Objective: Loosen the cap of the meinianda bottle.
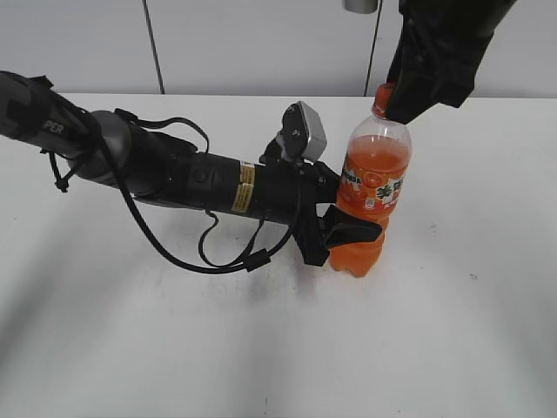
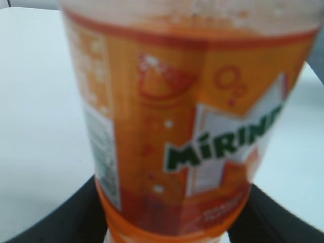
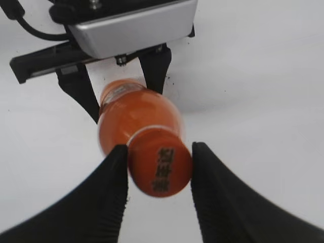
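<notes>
The meinianda bottle (image 1: 374, 187) stands upright on the white table, with orange drink and an orange label. My left gripper (image 1: 352, 233) is shut on its lower body from the left. In the left wrist view the label (image 2: 187, 126) fills the frame between the black fingers (image 2: 172, 215). The orange cap (image 1: 380, 97) is partly hidden by my right gripper (image 1: 405, 109), which comes from above. In the right wrist view the cap (image 3: 160, 169) sits between the two black fingers (image 3: 159, 147), which touch its sides. The bottle body (image 3: 136, 114) and the left gripper (image 3: 121, 76) show below.
The white table (image 1: 435, 348) runs to a pale wall at the back. The left arm with its looping black cables (image 1: 209, 252) lies low across the table's left half. The left wrist camera housing (image 1: 305, 131) sits just left of the bottle.
</notes>
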Tool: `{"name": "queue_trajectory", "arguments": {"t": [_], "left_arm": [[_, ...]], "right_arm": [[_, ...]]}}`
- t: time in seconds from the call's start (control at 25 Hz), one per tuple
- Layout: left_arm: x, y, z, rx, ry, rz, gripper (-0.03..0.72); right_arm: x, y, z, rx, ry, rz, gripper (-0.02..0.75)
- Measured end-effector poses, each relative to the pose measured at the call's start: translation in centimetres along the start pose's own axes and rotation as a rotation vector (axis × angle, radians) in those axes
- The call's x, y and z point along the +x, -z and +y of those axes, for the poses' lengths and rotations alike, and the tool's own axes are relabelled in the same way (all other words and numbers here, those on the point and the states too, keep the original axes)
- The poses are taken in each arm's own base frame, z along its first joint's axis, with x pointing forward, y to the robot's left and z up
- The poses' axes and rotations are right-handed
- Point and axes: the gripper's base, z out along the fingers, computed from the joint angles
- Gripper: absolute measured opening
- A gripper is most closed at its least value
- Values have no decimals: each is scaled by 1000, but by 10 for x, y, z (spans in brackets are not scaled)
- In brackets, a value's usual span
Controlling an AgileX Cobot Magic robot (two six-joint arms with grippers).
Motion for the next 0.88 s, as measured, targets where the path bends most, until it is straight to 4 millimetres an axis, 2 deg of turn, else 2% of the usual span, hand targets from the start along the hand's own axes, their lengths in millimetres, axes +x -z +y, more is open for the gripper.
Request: {"name": "queue_trajectory", "arguments": {"t": [0.12,0.2,0.32,0.4,0.48,0.52,0.6,0.72,0.88], "left_arm": [[0,0,0,0,3,0,403],[0,0,0,0,3,0,403],[0,0,0,0,3,0,403],[0,0,0,-1,4,-1,403],[0,0,0,-1,4,-1,403],[0,0,0,-1,4,-1,403],[0,0,0,0,4,-2,403],[0,1,0,-1,4,-2,403],[0,1,0,0,3,-1,403]], "right_arm": [[-1,9,4,-3,-34,-31,505],[-3,21,8,5,-81,-71,561],[-3,42,14,26,-235,-120,561],[-2,52,17,32,-431,-143,554],[-1,57,18,29,-726,-149,553],[0,57,17,29,-867,-145,551],[2,56,16,40,-1012,-132,540],[1,45,12,33,-1085,-115,526],[-1,20,3,18,-1101,-71,523]]}}
